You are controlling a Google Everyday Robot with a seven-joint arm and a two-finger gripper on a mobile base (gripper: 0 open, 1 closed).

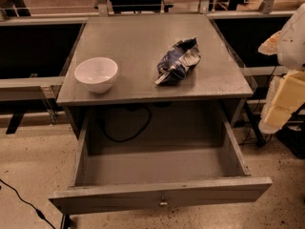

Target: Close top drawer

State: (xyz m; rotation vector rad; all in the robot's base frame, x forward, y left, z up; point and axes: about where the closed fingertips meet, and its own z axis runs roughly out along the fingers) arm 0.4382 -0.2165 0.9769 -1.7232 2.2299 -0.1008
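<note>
The top drawer point(157, 166) is a wide grey box, pulled far out of the grey cabinet point(143, 37) toward the camera and empty inside but for a black cable. Its flat front point(95, 200) runs along the bottom of the view, with a small brass knob point(163, 202) at its centre. My gripper point(285, 97) shows as white and cream-coloured parts at the right edge, to the right of the cabinet and above the drawer's right side. It is apart from the drawer and touches nothing that I can see.
A white bowl point(96, 73) sits on the cabinet top at the front left. A crumpled blue-and-white bag point(178, 61) lies at the middle right. A black cable point(126, 128) lies inside the drawer, at the back. Another cable point(24, 204) crosses the floor at the lower left.
</note>
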